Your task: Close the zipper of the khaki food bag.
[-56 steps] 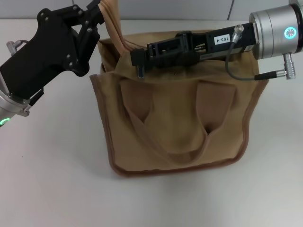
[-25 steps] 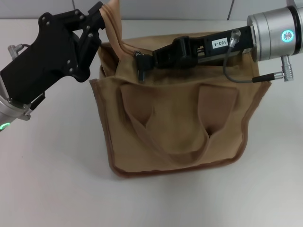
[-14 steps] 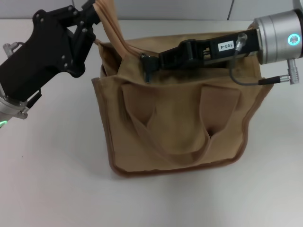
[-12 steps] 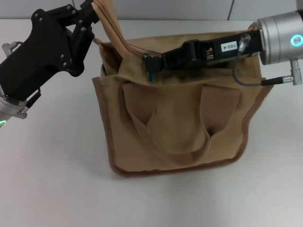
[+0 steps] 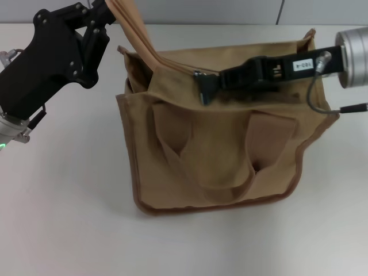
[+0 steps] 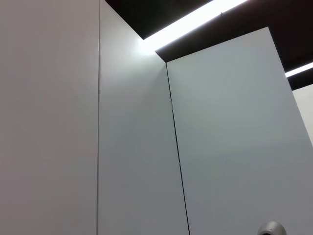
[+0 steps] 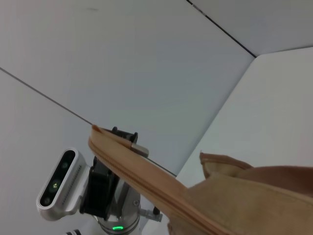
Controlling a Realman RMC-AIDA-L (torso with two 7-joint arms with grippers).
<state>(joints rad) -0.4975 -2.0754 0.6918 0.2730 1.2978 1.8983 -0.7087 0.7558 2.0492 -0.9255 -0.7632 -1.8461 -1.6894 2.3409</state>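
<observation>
The khaki food bag (image 5: 218, 149) stands upright on the counter (image 5: 69, 207). The left gripper (image 5: 109, 8), at its 11 o'clock, is clamped on the raised end of the zipper (image 5: 135, 31). The right gripper (image 5: 204, 89), over the bag's top opening, is pinched on the zipper there.

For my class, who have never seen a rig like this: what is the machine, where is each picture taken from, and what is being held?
It is a robot with two arms. The head view looks down on a white table bearing a khaki food bag. The left gripper is shut on the zipper, holding its tape end up and taut. The right gripper sits on the bag's top, apparently at the slider, which is hidden. The left wrist view shows only wall panels. The right wrist view looks along the raised tape toward the left gripper.
</observation>
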